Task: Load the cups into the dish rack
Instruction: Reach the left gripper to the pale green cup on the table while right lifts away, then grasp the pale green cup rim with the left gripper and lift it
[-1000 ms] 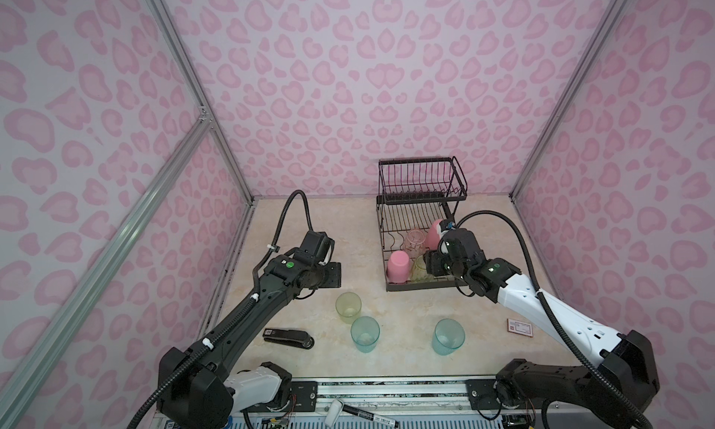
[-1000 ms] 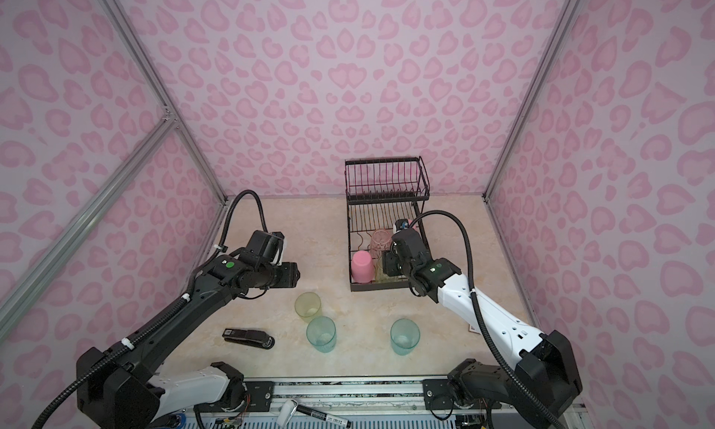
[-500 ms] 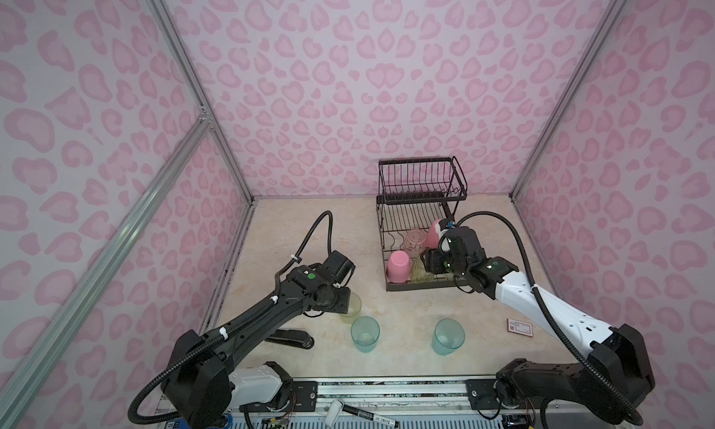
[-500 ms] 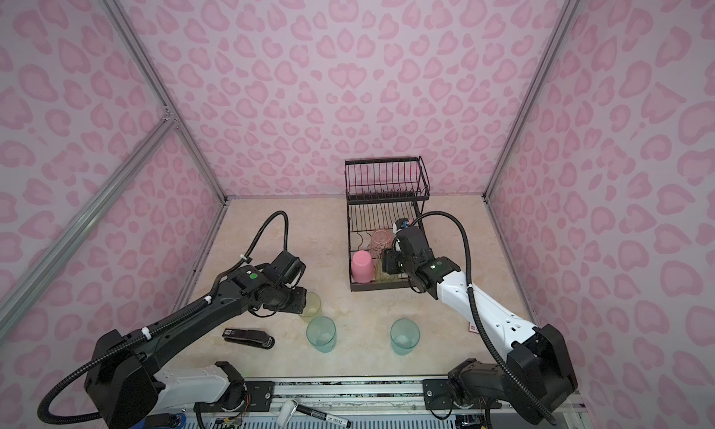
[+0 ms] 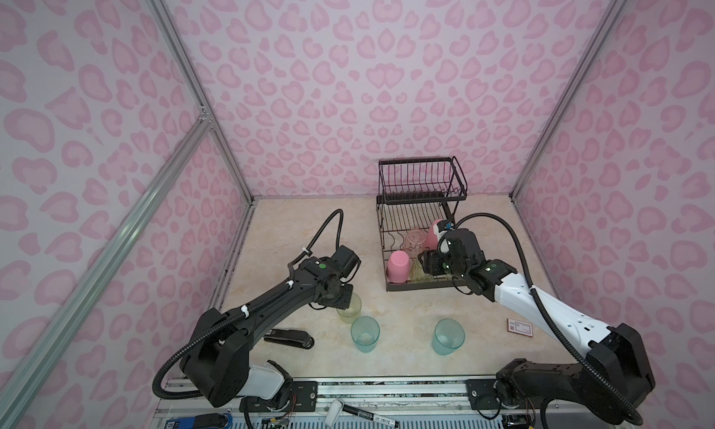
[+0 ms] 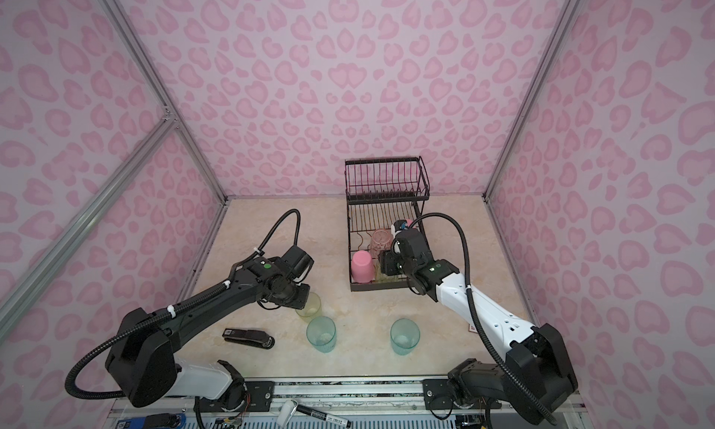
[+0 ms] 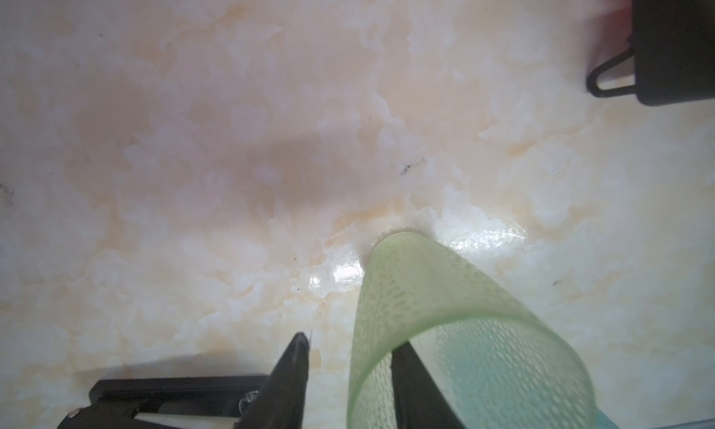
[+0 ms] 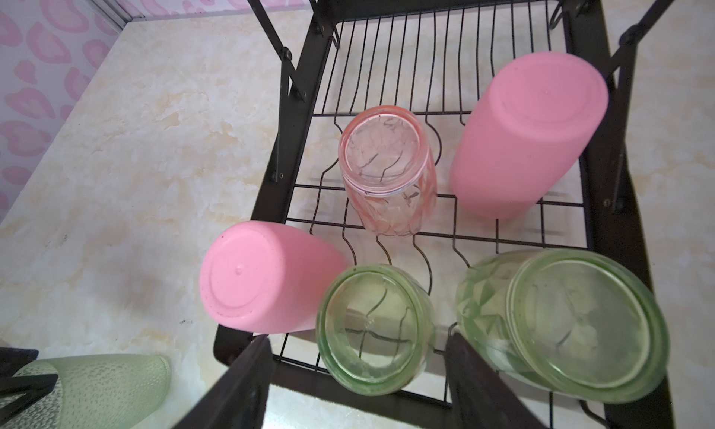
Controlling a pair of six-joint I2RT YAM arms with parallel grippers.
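The black wire dish rack (image 5: 421, 183) (image 6: 387, 179) stands at the back. Its lower tier (image 8: 596, 144) holds upside-down cups: two pink (image 8: 263, 276) (image 8: 530, 137), one clear orange-pink (image 8: 387, 168), two yellow-green (image 8: 375, 330) (image 8: 572, 330). My right gripper (image 8: 358, 338) (image 5: 425, 268) hovers open over the tier's front, its fingers either side of the smaller yellow-green cup with gaps. On the table stand a yellow-green cup (image 5: 350, 305) (image 6: 309, 305) and two teal cups (image 5: 365, 332) (image 5: 449, 336). My left gripper (image 7: 354, 342) straddles the yellow-green cup's rim (image 7: 360, 369), one finger inside, one outside and apart from the wall.
A black stapler (image 5: 288, 337) (image 6: 249, 337) lies front left of the table cups. A small red and white card (image 5: 520, 326) lies under the right arm. A marker (image 5: 363, 411) rests on the front rail. Patterned walls close in three sides.
The left arm swung right and down from open table to the yellow-green cup, and its jaws narrowed around the rim. The right gripper stayed over the rack's front.
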